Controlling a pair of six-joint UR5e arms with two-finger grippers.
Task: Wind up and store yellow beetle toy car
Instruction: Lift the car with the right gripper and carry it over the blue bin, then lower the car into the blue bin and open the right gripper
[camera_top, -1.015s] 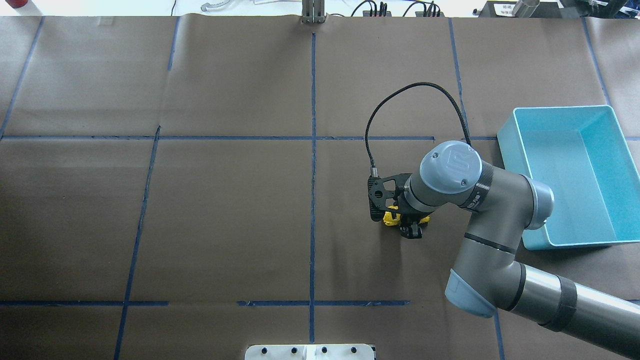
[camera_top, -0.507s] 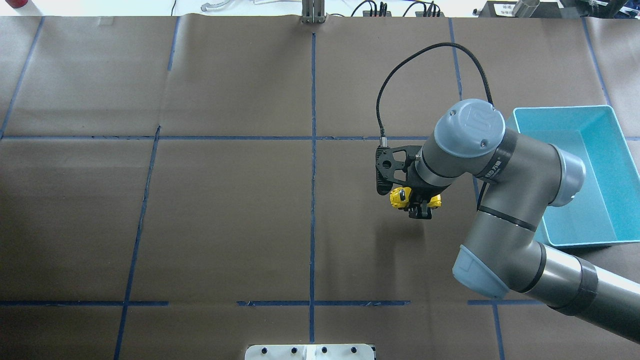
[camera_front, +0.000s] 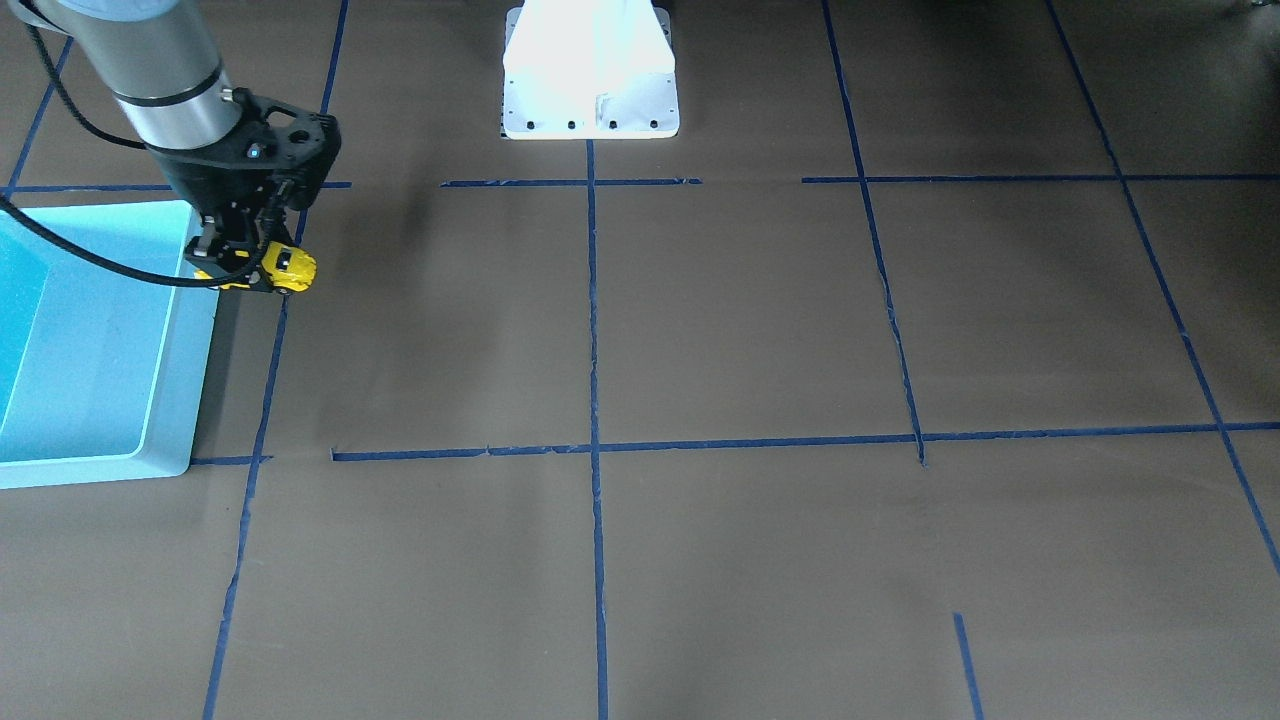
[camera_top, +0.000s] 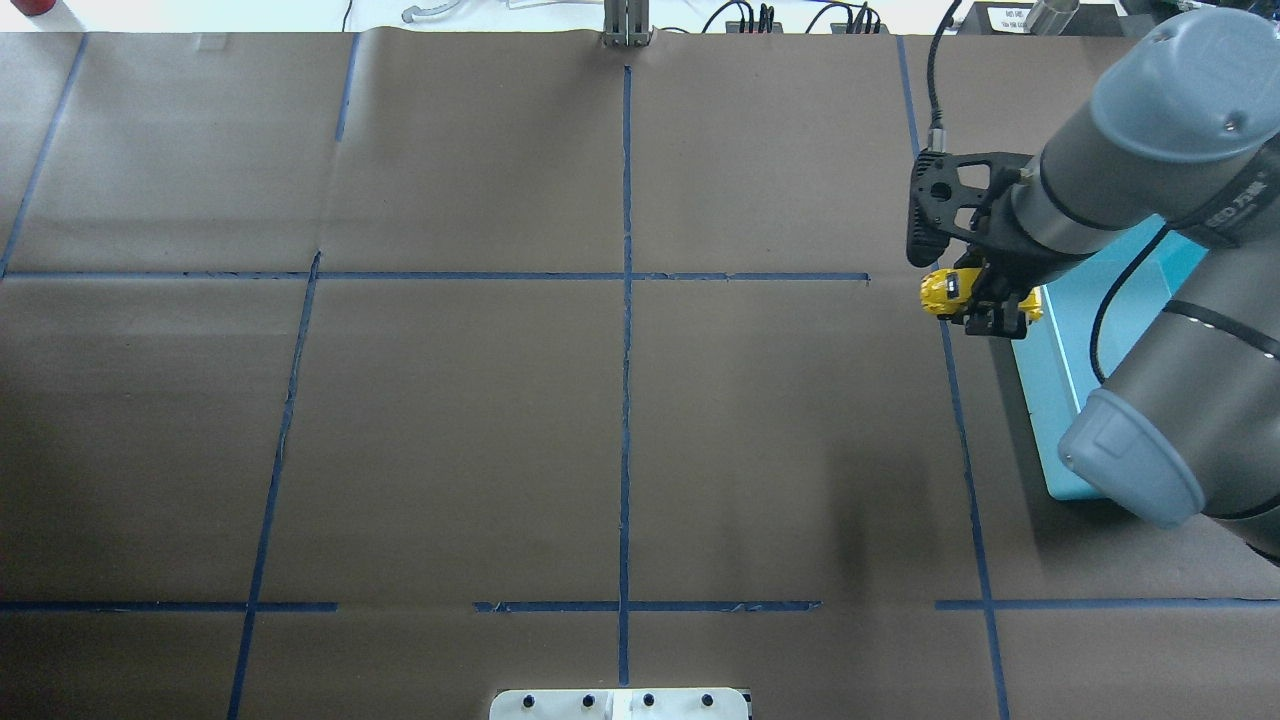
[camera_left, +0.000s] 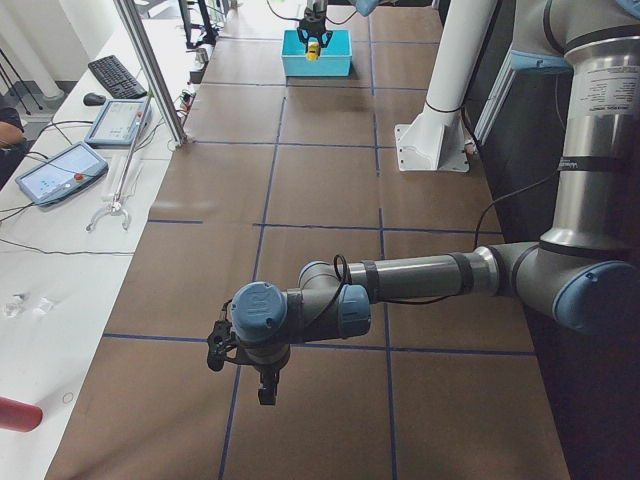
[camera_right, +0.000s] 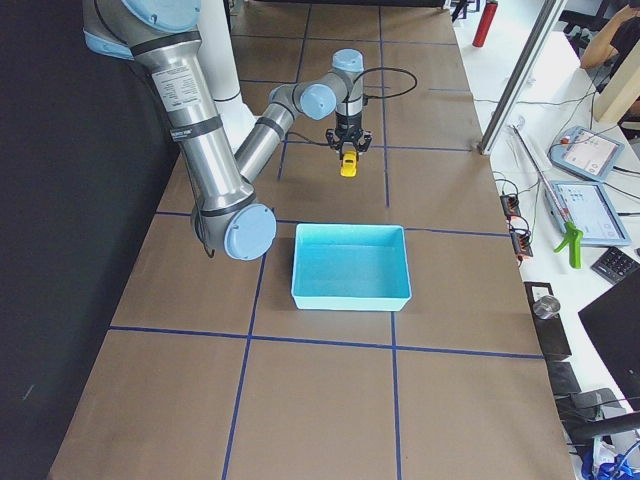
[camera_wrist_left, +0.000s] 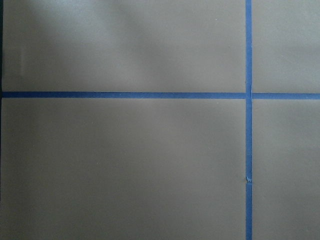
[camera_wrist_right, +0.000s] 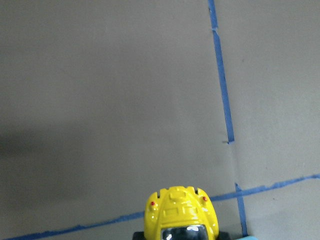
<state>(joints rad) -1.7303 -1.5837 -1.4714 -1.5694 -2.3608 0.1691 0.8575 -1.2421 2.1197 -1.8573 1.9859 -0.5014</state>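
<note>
From the front, the yellow beetle toy car (camera_front: 292, 266) hung in the air, pinched tight in the right gripper (camera_front: 246, 270) beside the blue bin (camera_front: 190, 340); from above, both had gone up and toward the bin since before; from the left side, nobody could tell if the left gripper (camera_left: 268, 392) was open.

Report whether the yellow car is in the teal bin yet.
Out. The right pincer holds the yellow beetle toy car aloft by the teal bin's edge; bin empty.
</note>
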